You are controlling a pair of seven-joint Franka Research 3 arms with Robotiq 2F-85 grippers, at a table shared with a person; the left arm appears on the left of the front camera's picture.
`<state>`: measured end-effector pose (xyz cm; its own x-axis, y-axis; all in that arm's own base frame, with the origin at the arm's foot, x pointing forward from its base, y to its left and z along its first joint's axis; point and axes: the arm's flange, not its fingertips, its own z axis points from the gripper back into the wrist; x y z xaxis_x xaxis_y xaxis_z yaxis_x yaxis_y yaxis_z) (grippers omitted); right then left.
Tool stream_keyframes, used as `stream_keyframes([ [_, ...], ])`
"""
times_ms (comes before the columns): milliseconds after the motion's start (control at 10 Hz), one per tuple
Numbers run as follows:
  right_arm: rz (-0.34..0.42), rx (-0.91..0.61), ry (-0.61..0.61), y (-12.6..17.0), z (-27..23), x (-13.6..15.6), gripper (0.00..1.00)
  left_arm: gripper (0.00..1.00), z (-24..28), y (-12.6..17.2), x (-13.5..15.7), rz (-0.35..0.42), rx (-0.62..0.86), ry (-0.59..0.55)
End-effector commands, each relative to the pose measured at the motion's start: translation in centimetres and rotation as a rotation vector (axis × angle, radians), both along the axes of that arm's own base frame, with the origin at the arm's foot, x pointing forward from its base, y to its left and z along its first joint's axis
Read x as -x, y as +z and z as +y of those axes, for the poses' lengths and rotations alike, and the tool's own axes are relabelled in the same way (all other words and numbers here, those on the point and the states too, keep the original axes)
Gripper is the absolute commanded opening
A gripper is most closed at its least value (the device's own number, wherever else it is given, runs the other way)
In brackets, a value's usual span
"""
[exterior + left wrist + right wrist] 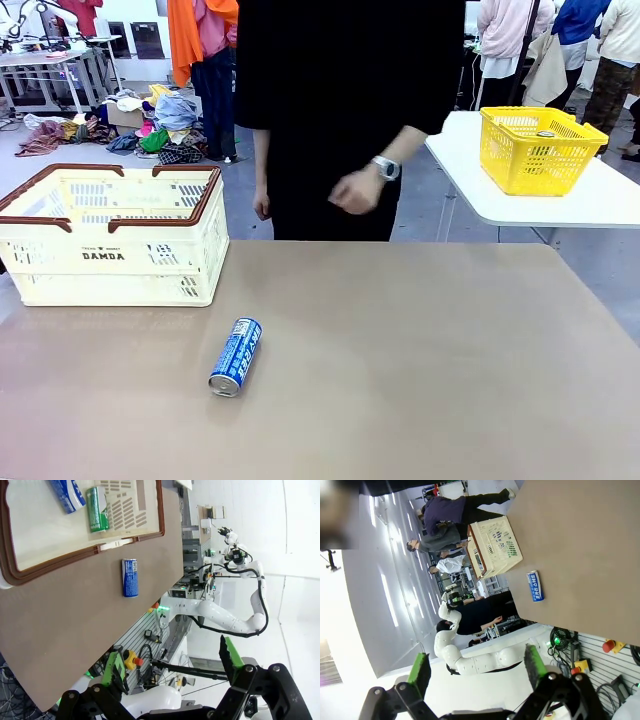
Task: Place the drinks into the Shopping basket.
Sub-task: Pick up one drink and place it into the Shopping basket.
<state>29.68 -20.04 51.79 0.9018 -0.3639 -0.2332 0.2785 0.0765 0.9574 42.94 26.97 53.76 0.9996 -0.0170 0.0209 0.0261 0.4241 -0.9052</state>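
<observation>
Blue and cut off by the frame edge, a cropped can (66, 494) lay in the basket (60, 270) beside a green can (97, 509). Another blue can (235, 357), white-marked, lay sideways on the bench (420, 360) nearby. The left gripper (171, 660) and right gripper (477, 667) fingers stood apart, empty.

The blue can (235, 357) is gleaming, glossy printed metal with a bright silver end, on a table (420, 360) that is looking matt and smooth. The Shopping basket (110, 255) is showing smooth slotted cream plastic with a brown rim, the green can (97, 509) shining glossy inside it.
</observation>
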Motion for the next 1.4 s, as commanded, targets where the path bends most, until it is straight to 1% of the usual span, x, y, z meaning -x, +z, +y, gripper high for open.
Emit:
stream_keyframes([
  [0,0.0,-0.017,-0.001,0.6,0.0,0.0,1.0,1.0,-5.9,4.9,-0.5,0.018,-0.146,-0.081],
  [100,0.0,-0.017,-0.001,0.6,0.0,0.0,1.0,1.0,-11.3,7.4,-0.7,0.018,-0.247,-0.16],
  [200,0.0,-0.017,-0.001,0.6,0.0,0.0,1.0,1.0,-17.8,8.5,-0.3,0.034,-0.358,-0.298],
  [300,0.0,-0.017,-0.001,0.6,0.0,0.0,1.0,1.0,-23.1,7.8,0.7,0.08,-0.427,-0.41],
  [400,0.0,-0.017,-0.001,0.6,0.0,0.0,1.0,1.0,-27.3,6.1,2.2,0.124,-0.47,-0.491],
  [500,0.0,-0.017,-0.001,0.6,0.0,0.0,1.0,1.0,-30.2,4.1,3.9,0.152,-0.504,-0.479],
  [600,0.0,-0.017,-0.001,0.6,0.0,0.0,1.0,1.0,-32.8,1.6,6.1,0.189,-0.496,-0.387],
  [700,0.0,-0.017,-0.001,0.6,0.0,0.0,1.0,1.0,-33.7,0.1,7.4,0.216,-0.501,-0.342],
  [800,0.0,-0.017,-0.001,0.6,0.0,0.0,1.0,1.0,-34.6,-2.1,9.2,0.214,-0.519,-0.273],
  [900,0.0,-0.017,-0.001,0.6,0.0,0.0,1.0,1.0,-35.2,-3.2,9.5,0.164,-0.486,-0.19],
  [1000,0.0,-0.017,-0.001,0.6,0.0,0.0,1.0,1.0,-34.4,-1.8,7.8,0.172,-0.401,-0.166],
  [1100,0.0,-0.017,-0.001,0.6,0.0,0.0,1.0,1.0,-34.5,-3.0,7.9,0.208,-0.516,-0.301],
  [1300,0.0,-0.017,-0.001,0.6,0.0,0.0,1.0,1.0,-34.5,-3.0,7.9,0.208,-0.516,-0.301],
])
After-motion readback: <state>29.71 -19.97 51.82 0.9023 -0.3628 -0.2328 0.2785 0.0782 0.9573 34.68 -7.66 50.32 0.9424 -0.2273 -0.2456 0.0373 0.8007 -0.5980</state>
